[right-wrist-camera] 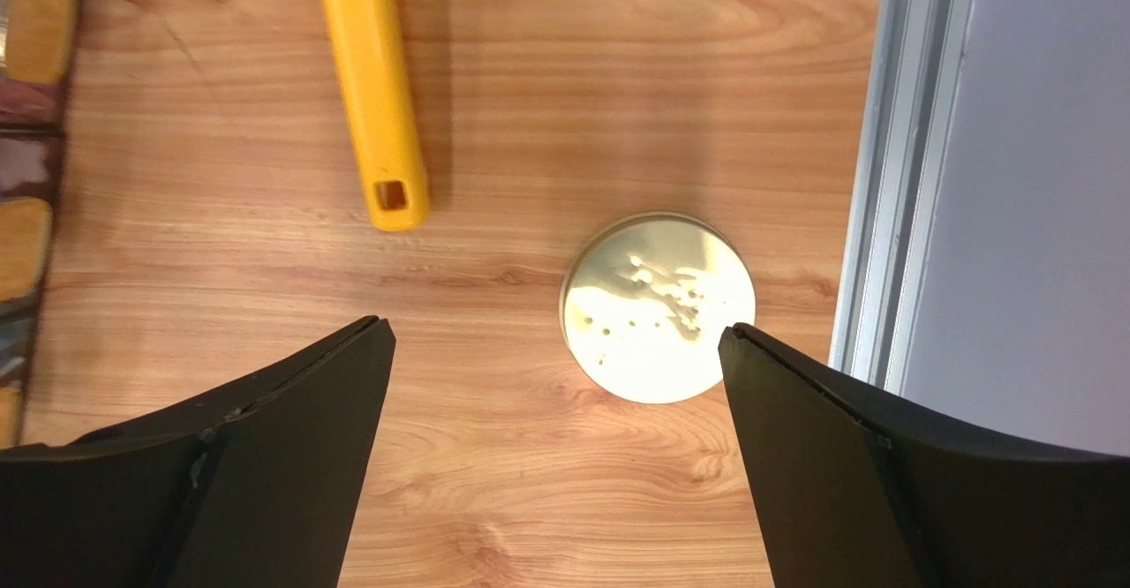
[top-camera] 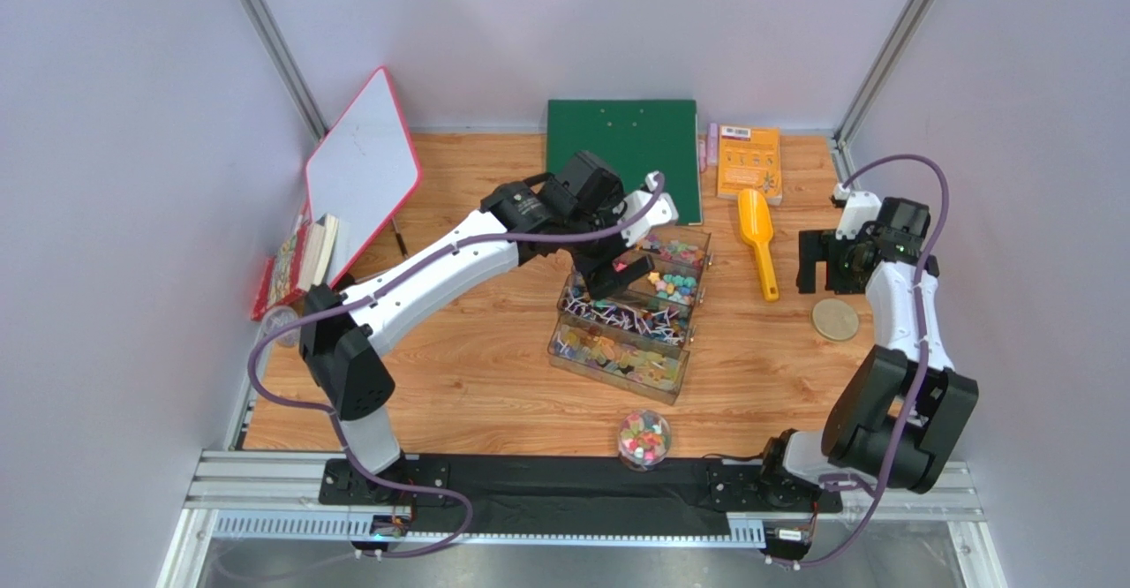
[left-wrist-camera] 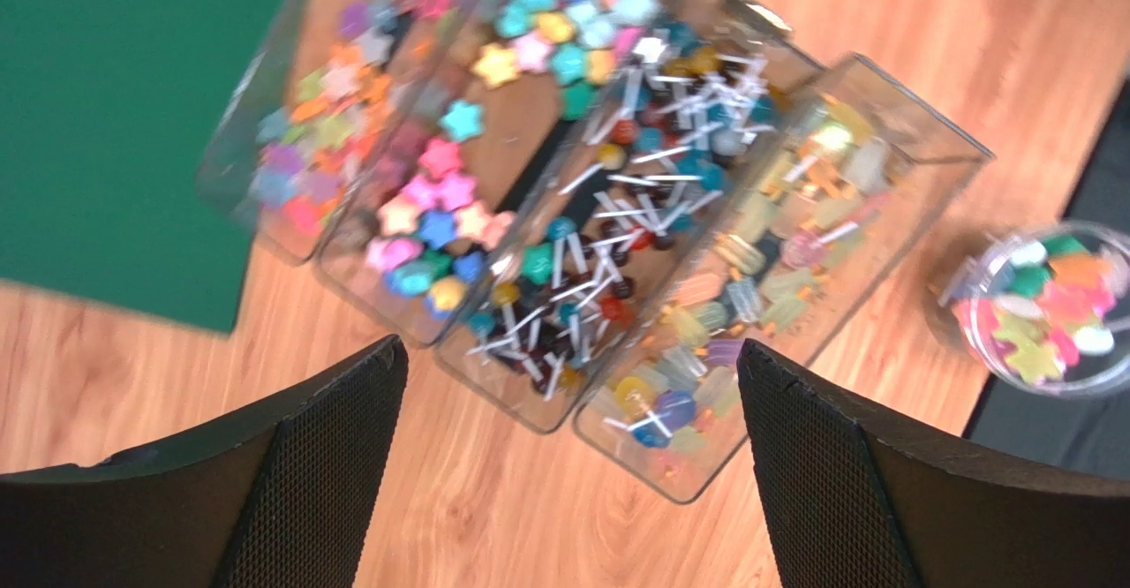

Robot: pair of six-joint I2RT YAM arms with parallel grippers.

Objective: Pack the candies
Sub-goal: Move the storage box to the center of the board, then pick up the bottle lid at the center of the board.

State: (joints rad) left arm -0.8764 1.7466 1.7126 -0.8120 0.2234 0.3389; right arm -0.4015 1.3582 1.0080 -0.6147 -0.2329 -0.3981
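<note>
Wooden table, most things toward the back.
Four clear trays of candies side by side mid-table; yellow scoop and round cream lid to their right (not touching); small candy jar at near edge; green board and orange book along far wall.
</note>
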